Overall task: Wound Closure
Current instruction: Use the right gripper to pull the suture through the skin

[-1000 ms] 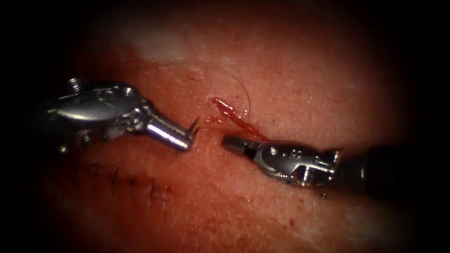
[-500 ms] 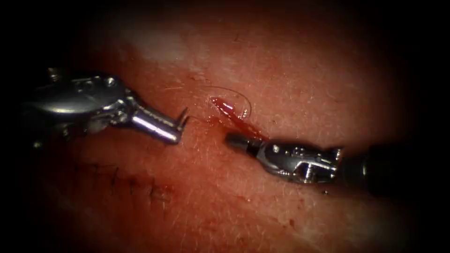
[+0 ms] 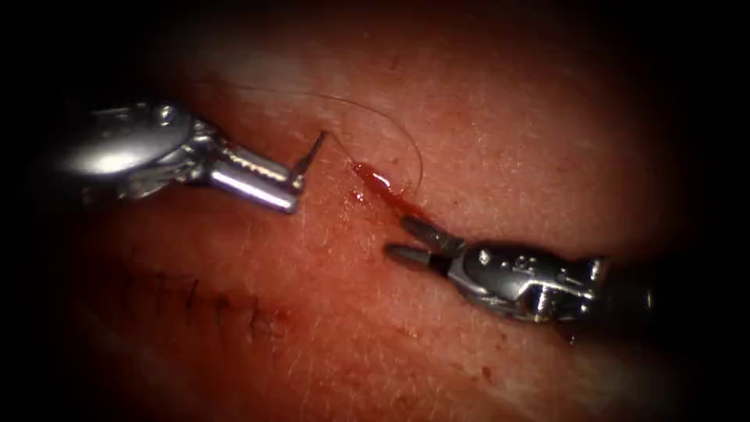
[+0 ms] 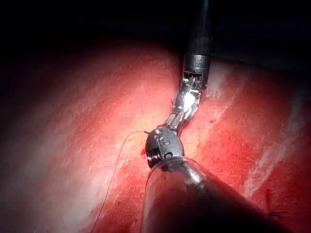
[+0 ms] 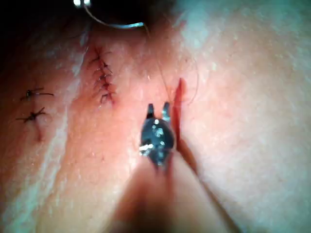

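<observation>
— What does the left claw (image 3: 295, 178) hold?

— The needle (image 3: 311, 153). Its jaws are pressed together on it, and a short dark end of the needle sticks up past the tip (how far along the curve the grip sits, I cannot tell). The needle is out of the tissue (image 3: 508, 141), on the left side of the cut (image 3: 391, 195).

— And the thread (image 3: 391, 125)?

— It leaves the needle's end, runs straight down to the right, and goes into the upper part of the cut, beside the red fluid (image 3: 373, 178) pooled there. In the left wrist view the thread (image 4: 116, 170) runs off from the tool's head across the tissue as a fine pale line.

— The right claw (image 3: 408, 239)?

— Spread, holding nothing. It lies at the lower end of the cut, one jaw nearly on the red line, the other a little to the left of it. The right wrist view shows the same claw (image 5: 158, 110) parted just left of the cut (image 5: 178, 111), with the thread (image 5: 160, 73) running up away from it toward the curved needle (image 5: 114, 22).

— Anything else on the tissue?

— A finished row of dark stitches (image 3: 211, 301) well to the lower left of the cut (in the right wrist view the stitches (image 5: 102, 77) sit left of the open cut, with two separate knots (image 5: 33, 104) farther out).
</observation>
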Available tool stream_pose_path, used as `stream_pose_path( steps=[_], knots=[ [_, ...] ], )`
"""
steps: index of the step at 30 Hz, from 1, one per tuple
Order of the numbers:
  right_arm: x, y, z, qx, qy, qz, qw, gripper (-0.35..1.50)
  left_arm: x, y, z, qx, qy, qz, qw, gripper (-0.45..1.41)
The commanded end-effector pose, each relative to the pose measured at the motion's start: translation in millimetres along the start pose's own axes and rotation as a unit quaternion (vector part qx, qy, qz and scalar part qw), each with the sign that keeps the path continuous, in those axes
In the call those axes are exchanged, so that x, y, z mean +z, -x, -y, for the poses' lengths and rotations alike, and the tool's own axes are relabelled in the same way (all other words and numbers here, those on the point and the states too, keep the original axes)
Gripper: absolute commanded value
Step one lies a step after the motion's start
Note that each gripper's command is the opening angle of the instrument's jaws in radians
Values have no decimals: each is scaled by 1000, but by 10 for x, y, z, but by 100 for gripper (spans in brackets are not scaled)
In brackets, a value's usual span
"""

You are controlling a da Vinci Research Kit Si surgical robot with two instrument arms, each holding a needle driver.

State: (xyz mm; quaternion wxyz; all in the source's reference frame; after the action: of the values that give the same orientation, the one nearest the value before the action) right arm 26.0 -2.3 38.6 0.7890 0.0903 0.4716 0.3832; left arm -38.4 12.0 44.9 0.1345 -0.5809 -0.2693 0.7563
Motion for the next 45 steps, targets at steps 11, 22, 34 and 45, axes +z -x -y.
stream_pose_path(
  steps=[11, 22, 34, 45],
  knots=[
    [9, -9, -1, -30, 20, -8, 999, 41, 5, -8, -13, 11, -3, 1, 1000, -45],
    [34, -16, 5, -47, 14, -16, 999, 36, 7, -14, -22, 11, 1, -1, 1000, -45],
    [25, -12, 19, -64, -10, -15, 998, -35, -7, -10, -29, 13, 11, -1, 1000, -45],
    [10, -25, 118, -63, -74, -7, 995, -35, -18, 51, -52, 32, -46, -38, 998, -45]
  ],
)
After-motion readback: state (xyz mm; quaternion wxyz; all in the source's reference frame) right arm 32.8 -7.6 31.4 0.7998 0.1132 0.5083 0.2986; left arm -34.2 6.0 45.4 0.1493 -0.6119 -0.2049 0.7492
